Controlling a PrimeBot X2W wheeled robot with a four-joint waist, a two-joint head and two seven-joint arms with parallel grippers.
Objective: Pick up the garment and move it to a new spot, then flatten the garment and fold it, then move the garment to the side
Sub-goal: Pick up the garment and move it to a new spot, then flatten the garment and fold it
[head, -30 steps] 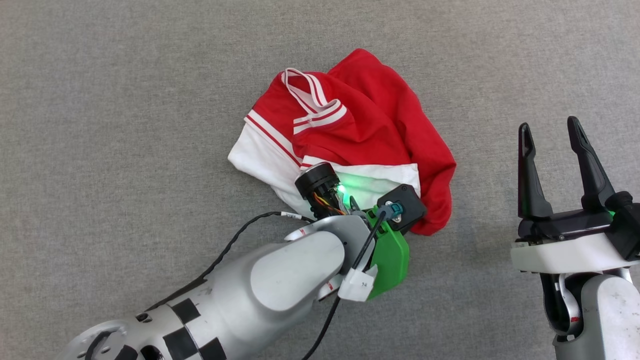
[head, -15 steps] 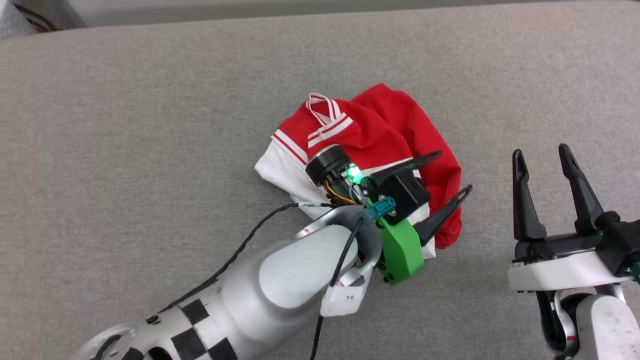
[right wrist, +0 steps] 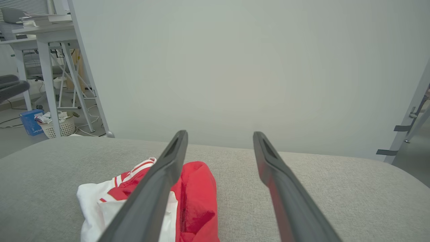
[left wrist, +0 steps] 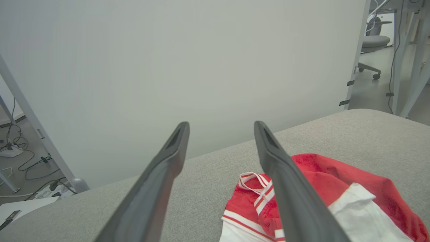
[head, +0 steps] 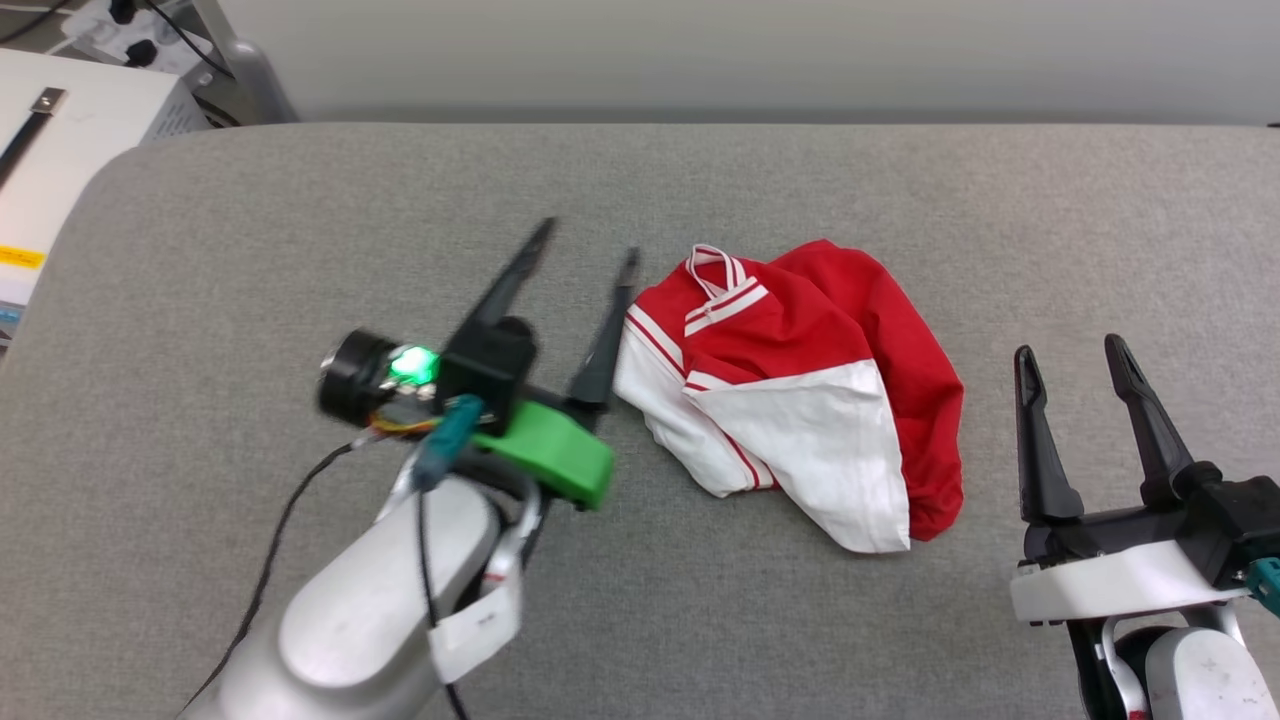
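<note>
two pincers, both spread wide, both empty. my left pincer (head: 590,240) hovers just beside the garment's left edge, fingers angled up and away, no cloth between them. my right pincer (head: 1067,347) sits well apart at the lower right, fingers pointing up the head view.

the garment (head: 790,390) lies in a crumpled heap on the grey surface (head: 300,230), between the two pincers. the striped collar (head: 712,265) is on top at the far side, a white sleeve (head: 830,440) is flopped over the near side, and red body cloth is bunched along the right. the chest print is hidden in the folds.

how will it handle? i judge it light, soft and completely limp. it has no stiffness, so whatever i lift will droop and drag the rest after it. it won't break, but thin knit can slide out of a shallow pinch, and a deep one may catch several layers at once.

where to take hold? the collar trim looks the thickest and easiest to read, so the shoulder cloth on either side of it seems the best pair of grips, one per pincer. from the left wrist view the garment (left wrist: 322,171) sits low right, and from the right wrist view (right wrist: 198,188) low left.
</note>
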